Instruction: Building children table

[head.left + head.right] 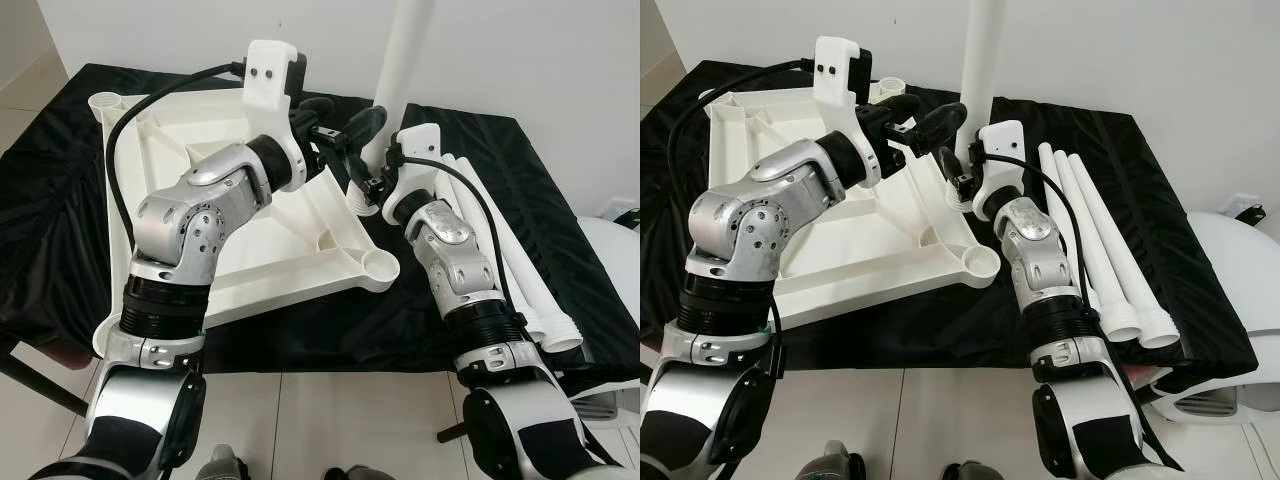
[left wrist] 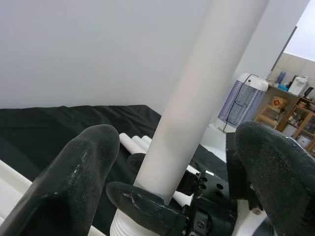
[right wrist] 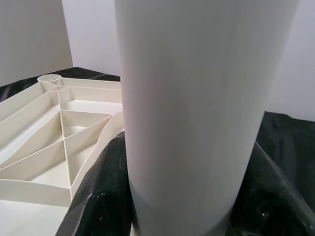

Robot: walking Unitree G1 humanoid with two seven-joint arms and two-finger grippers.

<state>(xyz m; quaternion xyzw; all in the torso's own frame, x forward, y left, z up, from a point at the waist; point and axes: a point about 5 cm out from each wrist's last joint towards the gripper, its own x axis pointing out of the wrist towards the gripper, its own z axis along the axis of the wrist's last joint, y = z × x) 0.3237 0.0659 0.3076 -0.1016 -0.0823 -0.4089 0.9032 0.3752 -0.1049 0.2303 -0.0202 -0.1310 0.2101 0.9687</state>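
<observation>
While the upside-down tabletop (image 1: 250, 240) is lying ribs-up on the black cloth (image 1: 60, 190), the right gripper (image 1: 962, 185) is pinching the base of an upright table leg (image 1: 977, 70) off the tabletop's right edge; the left gripper (image 1: 345, 135) is flanking it, fingers (image 2: 83, 167) spread. Seating the leg is still to come, then probably twisting it home. Its long axis is standing vertical, threaded end down. Three spare legs (image 1: 1100, 250) are lying alongside.

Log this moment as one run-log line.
stage: leg fitting | right gripper: shut on upright leg | left gripper: open, short of leg | tabletop: upside down | spare legs: beside tabletop
</observation>
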